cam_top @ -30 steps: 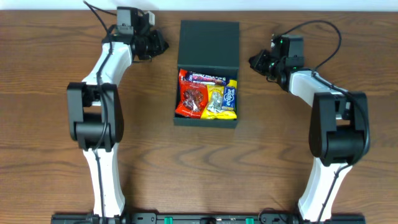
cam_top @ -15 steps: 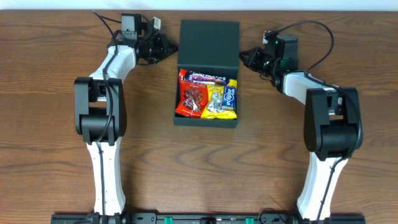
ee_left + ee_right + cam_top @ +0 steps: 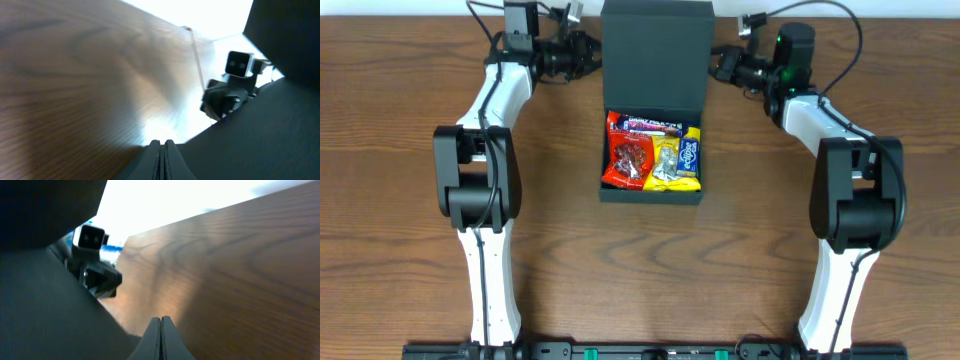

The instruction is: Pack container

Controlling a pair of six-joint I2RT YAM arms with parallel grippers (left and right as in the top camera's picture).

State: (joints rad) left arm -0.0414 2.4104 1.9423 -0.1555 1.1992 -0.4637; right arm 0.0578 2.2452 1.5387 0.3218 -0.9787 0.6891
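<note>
The dark teal container point(image 3: 652, 192) stands mid-table, open, with several snack packets inside: a red one point(image 3: 630, 158), a yellow one point(image 3: 665, 160) and a dark bar point(image 3: 652, 125). Its hinged lid point(image 3: 655, 50) is raised off the table at the back. My left gripper point(image 3: 590, 55) is shut and empty, against the lid's left edge. My right gripper point(image 3: 718, 62) is shut and empty, against the lid's right edge. In the left wrist view the closed fingers point(image 3: 162, 150) lie beside the dark lid point(image 3: 260, 135). In the right wrist view the closed fingers point(image 3: 161, 330) lie beside the lid point(image 3: 45, 315).
Brown wooden table point(image 3: 410, 250) all round the container. Each wrist view shows the opposite arm's gripper beyond the lid, in the left wrist view point(image 3: 230, 97) and in the right wrist view point(image 3: 95, 272). The table's far edge runs just behind the lid.
Both grippers moved in to the lid's side edges and toward the back. The lid rose from lying flat on the table to standing up behind the container.
</note>
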